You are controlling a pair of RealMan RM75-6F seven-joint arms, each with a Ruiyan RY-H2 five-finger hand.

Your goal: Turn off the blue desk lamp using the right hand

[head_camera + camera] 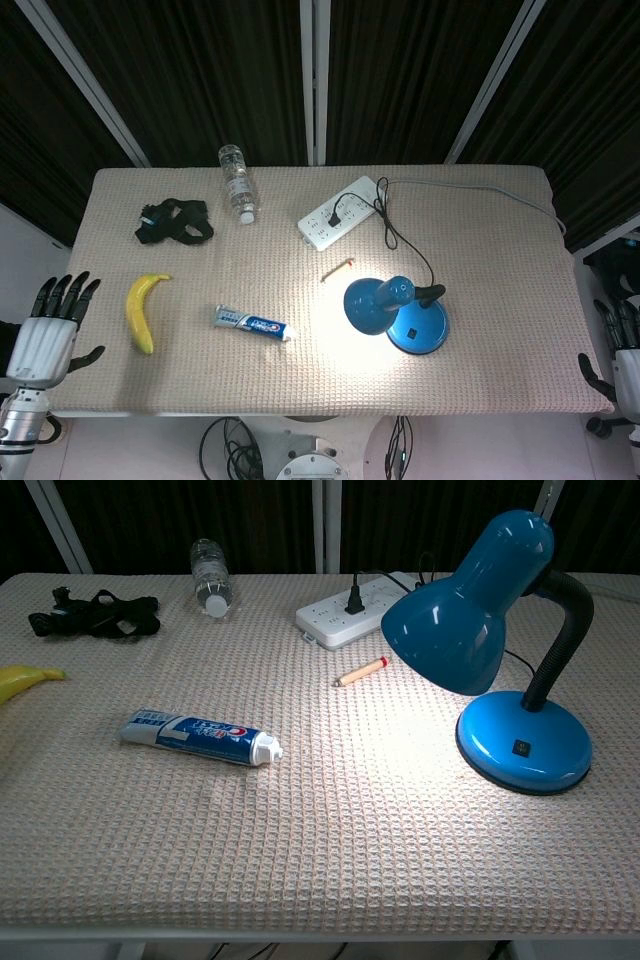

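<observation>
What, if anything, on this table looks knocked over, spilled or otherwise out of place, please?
Only the bottle stands out: it lies on its side near the far edge, cap toward the robot, beside the strap. Nothing has spilled. The lamp stands upright and lit, plugged into the power strip.

A: Where is the glossy blue desk lamp with the round base [523, 742] found?

B: Just in front of the white power strip [352, 608]. It is lit, shade tilted down, black gooseneck arched, switch seen on the base.
</observation>
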